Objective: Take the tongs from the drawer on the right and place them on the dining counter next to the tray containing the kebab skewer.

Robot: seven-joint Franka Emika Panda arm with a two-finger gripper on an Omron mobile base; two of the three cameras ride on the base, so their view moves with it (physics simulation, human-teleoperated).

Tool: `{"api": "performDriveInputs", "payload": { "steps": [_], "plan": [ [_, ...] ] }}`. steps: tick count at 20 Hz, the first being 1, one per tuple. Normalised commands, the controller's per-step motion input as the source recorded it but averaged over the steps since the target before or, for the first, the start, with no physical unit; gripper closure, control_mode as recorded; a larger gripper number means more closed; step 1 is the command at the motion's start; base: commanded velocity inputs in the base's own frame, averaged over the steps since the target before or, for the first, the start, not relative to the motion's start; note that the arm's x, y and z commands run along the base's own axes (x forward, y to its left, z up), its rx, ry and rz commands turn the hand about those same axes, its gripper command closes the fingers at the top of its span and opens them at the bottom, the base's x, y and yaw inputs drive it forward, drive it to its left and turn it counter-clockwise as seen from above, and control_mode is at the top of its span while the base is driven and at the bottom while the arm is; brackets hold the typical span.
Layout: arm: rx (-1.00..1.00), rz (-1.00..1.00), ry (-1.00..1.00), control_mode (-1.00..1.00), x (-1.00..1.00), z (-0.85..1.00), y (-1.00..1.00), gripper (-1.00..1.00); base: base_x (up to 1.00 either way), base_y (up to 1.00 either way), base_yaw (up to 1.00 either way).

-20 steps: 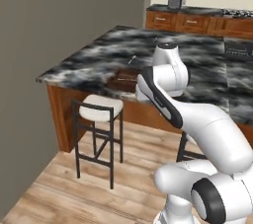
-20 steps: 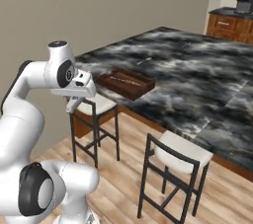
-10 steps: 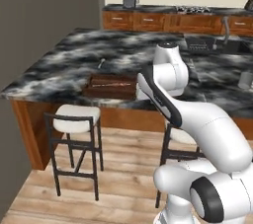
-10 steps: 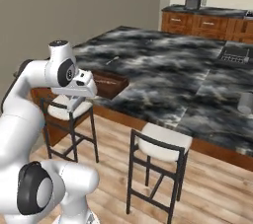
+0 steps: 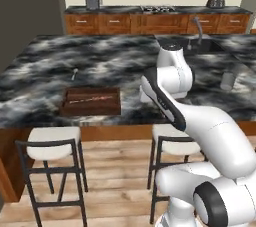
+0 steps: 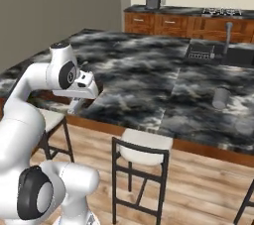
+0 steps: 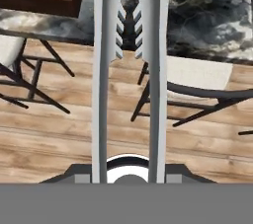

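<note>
Your base has driven on since a second ago, so the whole scene has swung: the tray (image 5: 91,101) now sits left of centre in the left base view, seen square-on.

Nearest you, in the hand view, the tongs (image 7: 129,77) run straight up the picture, two pale grey arms with toothed tips, clenched between the jaws of the gripper (image 7: 128,171). Below them lie wood floor and two white-seated stools (image 7: 197,75). The fingertips themselves are hard to make out behind the tongs.

Further out, the bench (image 5: 125,61) is glossy black stone with grey-white marbling. On it, near its front edge, the dark-brown tray holds the kebab skewer (image 5: 92,100), a thin stick whose pieces are too small to read. In the right base view the arm hides the tray.
</note>
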Motion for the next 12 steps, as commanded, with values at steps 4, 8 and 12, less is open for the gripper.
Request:
{"api": "performDriveInputs", "payload": {
  "steps": [4, 8, 12],
  "plan": [
    [0.00, 0.00, 0.00, 1.00, 0.00, 0.00, 0.00, 1.00, 0.69, 0.34, -0.32],
    [0.00, 0.00, 0.00, 1.00, 0.00, 0.00, 0.00, 1.00, 0.40, 0.49, -0.24],
    [0.00, 0.00, 0.00, 1.00, 0.00, 0.00, 0.00, 1.00, 0.02, 0.59, -0.19]
  ]
}}
